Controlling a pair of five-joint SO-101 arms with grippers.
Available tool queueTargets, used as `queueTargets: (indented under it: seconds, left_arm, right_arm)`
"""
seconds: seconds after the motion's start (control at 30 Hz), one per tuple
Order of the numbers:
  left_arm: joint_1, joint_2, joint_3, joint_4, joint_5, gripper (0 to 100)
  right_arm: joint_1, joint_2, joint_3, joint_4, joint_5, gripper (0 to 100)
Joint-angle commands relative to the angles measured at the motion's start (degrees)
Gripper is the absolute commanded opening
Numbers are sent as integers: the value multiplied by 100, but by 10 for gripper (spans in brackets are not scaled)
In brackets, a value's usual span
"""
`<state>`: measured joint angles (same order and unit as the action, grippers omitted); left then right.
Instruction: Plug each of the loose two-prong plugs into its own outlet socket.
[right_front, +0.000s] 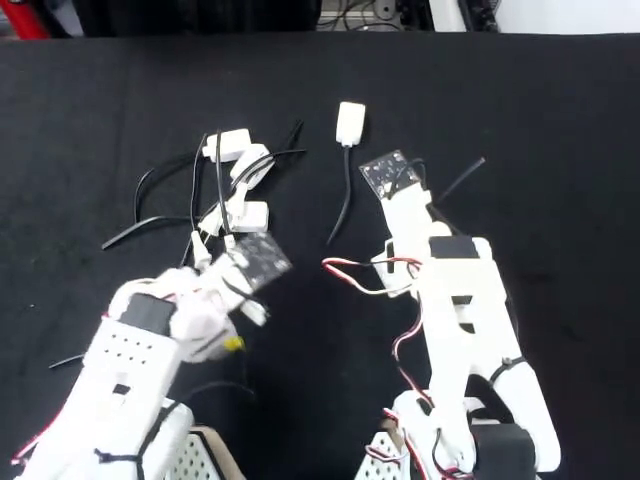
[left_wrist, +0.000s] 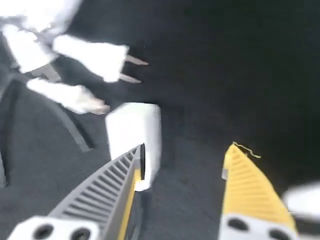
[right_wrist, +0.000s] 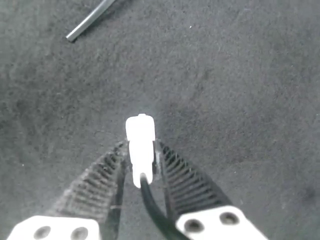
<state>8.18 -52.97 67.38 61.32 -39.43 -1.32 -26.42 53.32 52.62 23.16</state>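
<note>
A heap of white plugs and outlet sockets (right_front: 235, 180) with black cables lies left of centre. My left gripper (right_front: 224, 318) sits at the near edge of this heap. It is open (left_wrist: 187, 150), and a white socket block (left_wrist: 135, 137) rests against one finger (left_wrist: 117, 175). A two-prong plug (left_wrist: 97, 56) lies just beyond the block. My right gripper (right_wrist: 141, 147) is shut on a small white plug (right_wrist: 140, 131) whose black cable runs back between the fingers. A single white socket (right_front: 350, 120) with a cable lies left of and beyond the right wrist (right_front: 395, 178).
The black tabletop (right_front: 540, 130) is bare to the right and at the far left. Loose black cable ends (right_front: 150, 225) spread left of the heap. A short cable end (right_wrist: 90, 20) lies ahead of the right gripper. Red and white wires (right_front: 350, 275) hang between the arms.
</note>
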Motion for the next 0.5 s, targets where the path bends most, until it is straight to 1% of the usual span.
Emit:
queueTargets:
  seconds: [0.0, 0.13, 0.27, 0.33, 0.4, 0.43, 0.47]
  left_arm:
    - [-690, 18, 40, -466, -448, 273]
    - [-1042, 18, 48, -492, -571, 273]
    - [-1033, 26, 101, -607, -571, 273]
    - [-1033, 26, 435, -1108, -571, 273]
    - [-1033, 88, 910, -1802, -571, 273]
    - [-1033, 176, 1068, -2048, -563, 273]
    - [-1033, 308, 1086, -2092, -554, 273]
  right_arm:
    - [88, 48, -127, 18, 44, 11]
    - [88, 48, -127, 18, 44, 11]
    - [88, 48, -127, 18, 44, 11]
    - [88, 48, -127, 18, 44, 11]
    - [88, 48, -127, 18, 35, 11]
    - [88, 48, -127, 18, 26, 11]
    - [88, 48, -127, 18, 18, 11]
